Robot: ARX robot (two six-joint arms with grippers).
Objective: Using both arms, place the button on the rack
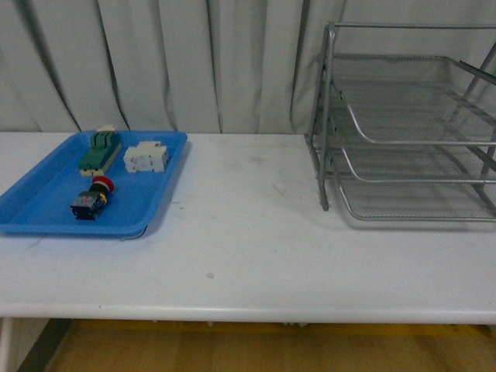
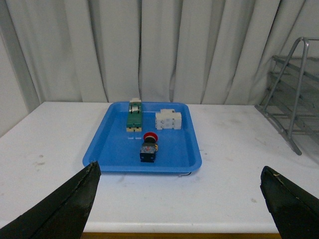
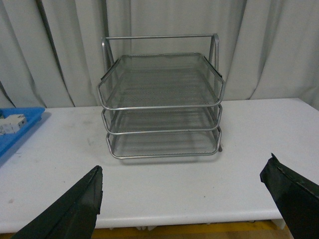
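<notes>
The button (image 1: pixel 93 198), with a red head, yellow collar and dark body, lies on its side in a blue tray (image 1: pixel 46 209) at the table's left; it also shows in the left wrist view (image 2: pixel 148 146). The silver three-tier wire rack (image 1: pixel 411 124) stands at the right and fills the right wrist view (image 3: pixel 162 107). My left gripper (image 2: pixel 182 201) is open and empty, well back from the tray and well above the table's front edge. My right gripper (image 3: pixel 184 199) is open and empty, facing the rack from above the front edge. Neither arm shows in the front view.
The tray also holds a green-and-cream component (image 1: pixel 99 151) and a white terminal block (image 1: pixel 147 157) behind the button. A white table (image 1: pixel 248 232) spans the scene, with grey curtains (image 1: pixel 194 62) behind. Its front edge runs well below both grippers.
</notes>
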